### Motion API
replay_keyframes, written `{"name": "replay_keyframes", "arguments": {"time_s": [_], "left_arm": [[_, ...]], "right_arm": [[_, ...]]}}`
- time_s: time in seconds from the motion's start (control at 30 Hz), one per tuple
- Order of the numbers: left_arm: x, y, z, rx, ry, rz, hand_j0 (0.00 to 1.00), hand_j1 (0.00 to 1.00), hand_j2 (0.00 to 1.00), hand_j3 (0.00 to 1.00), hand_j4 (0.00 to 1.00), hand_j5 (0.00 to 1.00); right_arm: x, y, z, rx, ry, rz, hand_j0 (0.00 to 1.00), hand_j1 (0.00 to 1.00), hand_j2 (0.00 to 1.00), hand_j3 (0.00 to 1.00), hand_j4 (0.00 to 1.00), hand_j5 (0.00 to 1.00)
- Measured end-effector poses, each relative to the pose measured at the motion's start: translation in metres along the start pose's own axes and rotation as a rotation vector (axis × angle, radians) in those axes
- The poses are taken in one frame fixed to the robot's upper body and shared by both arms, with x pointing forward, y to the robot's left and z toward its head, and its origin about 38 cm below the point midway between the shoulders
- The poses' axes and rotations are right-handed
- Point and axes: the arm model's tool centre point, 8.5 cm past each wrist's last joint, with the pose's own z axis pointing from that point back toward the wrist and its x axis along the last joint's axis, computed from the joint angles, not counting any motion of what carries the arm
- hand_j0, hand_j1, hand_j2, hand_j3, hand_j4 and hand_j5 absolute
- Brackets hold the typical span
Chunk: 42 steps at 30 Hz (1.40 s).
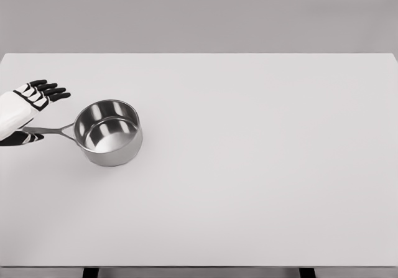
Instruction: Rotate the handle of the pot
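One white-and-black left hand (pixel 28 113), fingers spread, straddling long handle (pixel 50 130) of shiny steel pot (pixel 111 132) on white worktop (pixel 261 166); closing grasp judged next.

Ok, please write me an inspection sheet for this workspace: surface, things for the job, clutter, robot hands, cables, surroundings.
Surface: white table, flat and plain, filling most of the head view.
Job's things: steel pot, upright and empty, on the left part of the table; its handle points left.
Clutter: nothing seen.
Robot hands: left robot hand at the left edge, fingers spread above the handle end and thumb below it, not closed on it. The right one is not in view.
Cables: nothing seen.
Surroundings: plain grey wall behind the table; dark table legs at the bottom edge.
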Motion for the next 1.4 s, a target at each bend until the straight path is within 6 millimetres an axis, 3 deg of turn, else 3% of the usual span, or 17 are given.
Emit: {"name": "replay_keyframes", "arguments": {"time_s": [0.93, 1.17, 1.4], "left_arm": [[-0.003, -0.005, -0.007, 0.014, 0.014, -0.002, 1.00, 1.00, 1.00, 1.00, 1.00, 1.00], [0.003, -0.015, -0.005, -0.015, -0.002, 0.012, 1.00, 1.00, 1.00, 1.00, 1.00, 1.00], [0.011, -0.008, -0.003, -0.016, -0.033, 0.010, 1.00, 1.00, 1.00, 1.00, 1.00, 1.00]], "right_arm": [[0.000, 0.000, 0.000, 0.000, 0.000, 0.000, 1.00, 1.00, 1.00, 1.00, 1.00, 1.00], [0.000, 0.000, 0.000, 0.000, 0.000, 0.000, 1.00, 1.00, 1.00, 1.00, 1.00, 1.00], [0.000, 0.000, 0.000, 0.000, 0.000, 0.000, 1.00, 1.00, 1.00, 1.00, 1.00, 1.00]]}}
